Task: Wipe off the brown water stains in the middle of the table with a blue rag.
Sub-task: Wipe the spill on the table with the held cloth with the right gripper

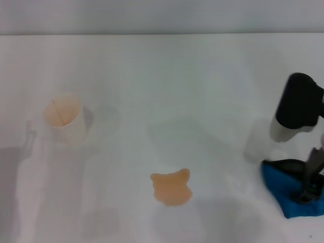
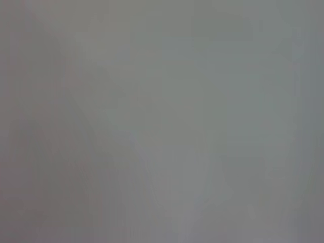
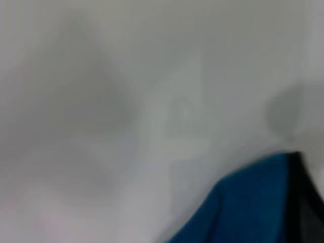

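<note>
The brown water stains [image 1: 172,187] form one small orange-brown puddle on the white table [image 1: 177,91], near the front middle. The blue rag [image 1: 283,195] with a dark edge lies at the front right, well apart from the puddle. My right gripper [image 1: 307,190] is down on the rag, at the view's right edge. The right wrist view shows a corner of the rag [image 3: 248,207] on the table [image 3: 101,101]. My left gripper is out of view, and the left wrist view shows only a plain pale surface.
A white paper cup [image 1: 66,119] with a tan inside stands upright at the left, far from the puddle. The table's far edge [image 1: 162,34] runs across the top of the head view.
</note>
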